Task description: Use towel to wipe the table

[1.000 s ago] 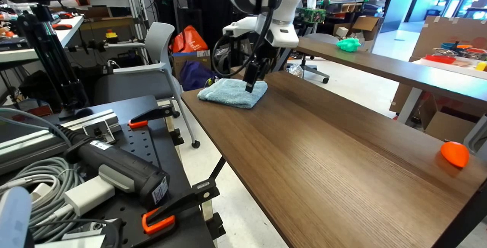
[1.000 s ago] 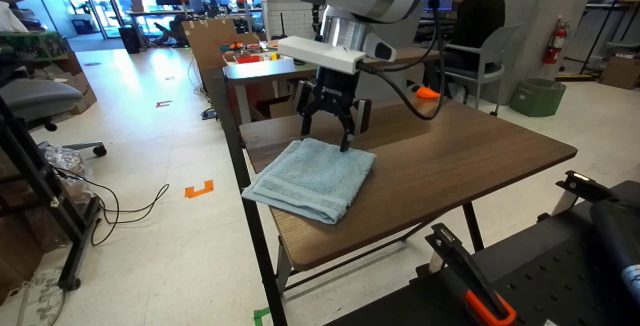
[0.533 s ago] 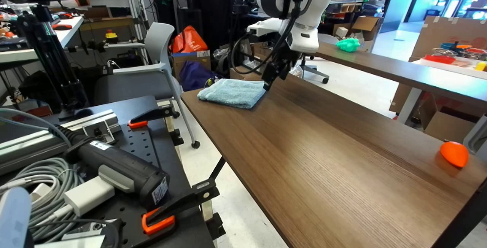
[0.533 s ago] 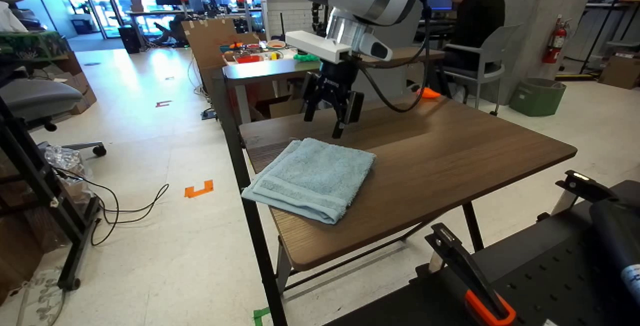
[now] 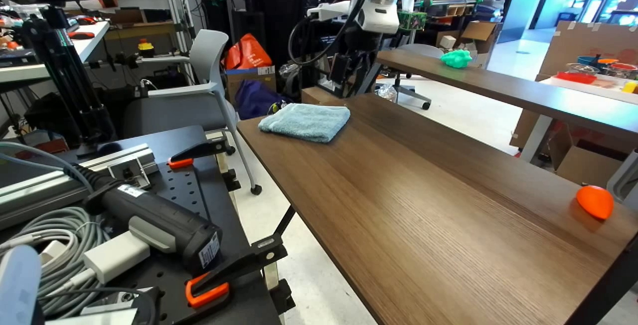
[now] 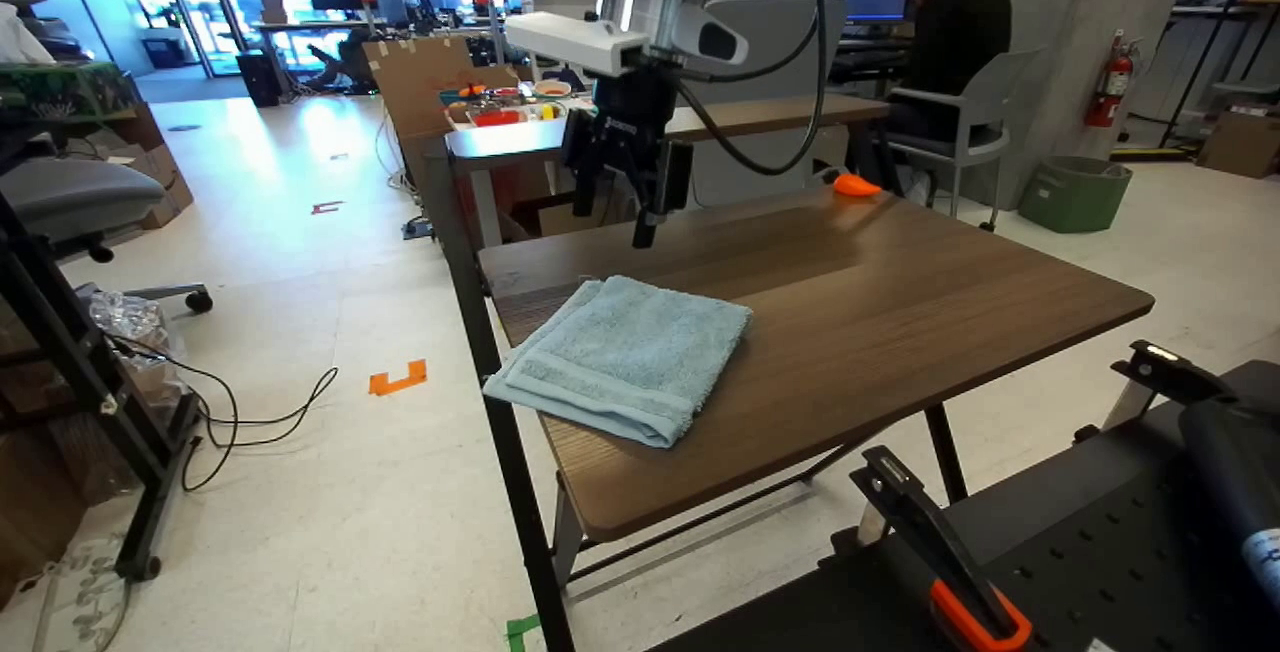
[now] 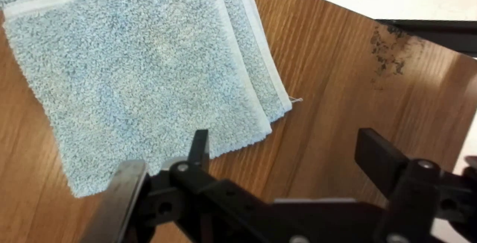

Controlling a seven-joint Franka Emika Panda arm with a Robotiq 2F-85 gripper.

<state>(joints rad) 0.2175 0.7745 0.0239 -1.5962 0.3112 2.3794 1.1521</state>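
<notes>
the gripper hangs spread above the table, holding nothing, probably so it can straddle and pinch the towel.

Cannot follow the towel past the wrist view's top, nor see the stretch behind a finger of the gripper. Cannot tell stain from wear in dark marks by the table corner cut off at right. In both exterior views, lose the arm at the top.

Robot arm, clamps and coiled cable mark a lab.
</notes>
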